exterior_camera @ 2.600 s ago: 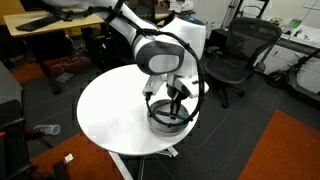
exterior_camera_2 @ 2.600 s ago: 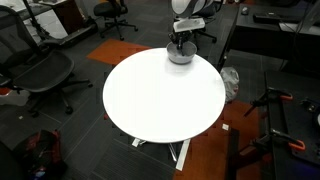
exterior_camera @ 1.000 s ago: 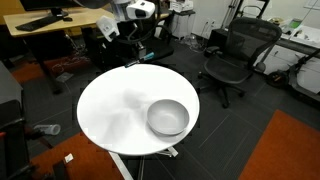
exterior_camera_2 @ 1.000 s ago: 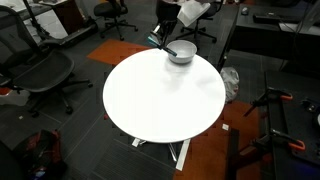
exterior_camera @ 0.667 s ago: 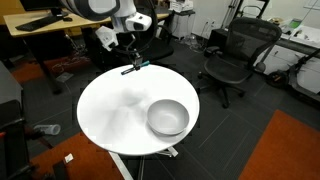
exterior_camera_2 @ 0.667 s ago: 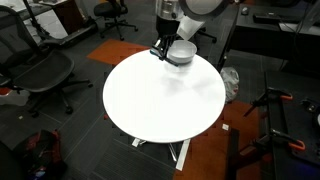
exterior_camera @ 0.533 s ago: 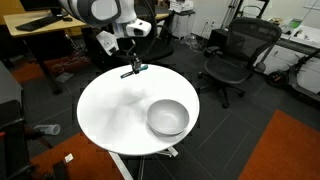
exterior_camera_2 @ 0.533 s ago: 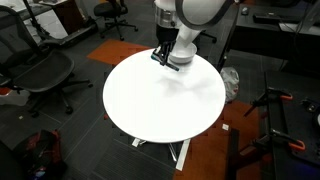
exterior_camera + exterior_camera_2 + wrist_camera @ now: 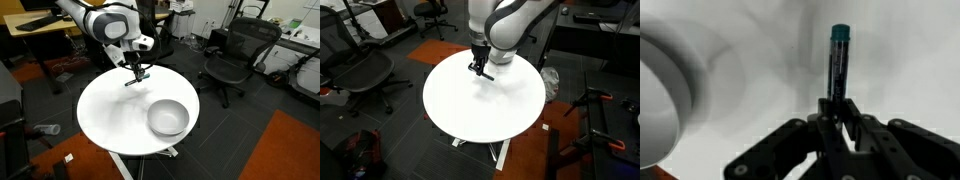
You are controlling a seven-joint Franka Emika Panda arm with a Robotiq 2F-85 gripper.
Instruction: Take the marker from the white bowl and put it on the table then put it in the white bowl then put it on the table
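office floor with dark chairs (image 9: 228, 55) surrounds one round white table (image 9: 108, 120) in an exterior view, where the single white bowl (image 9: 168, 118) sits near the right edge and the gripper (image 9: 137, 75), over the far edge, clamps one slim dark marker (image 9: 133, 80). in an exterior view the gripper (image 9: 478, 68) holds the marker (image 9: 484, 75) low over the table (image 9: 480, 115) near its far edge, contact unclear. in the wrist view the gripper (image 9: 840, 108) pinches the marker (image 9: 839, 70) around its middle, teal cap outward, with the white bowl (image 9: 670, 95) blurred alongside.
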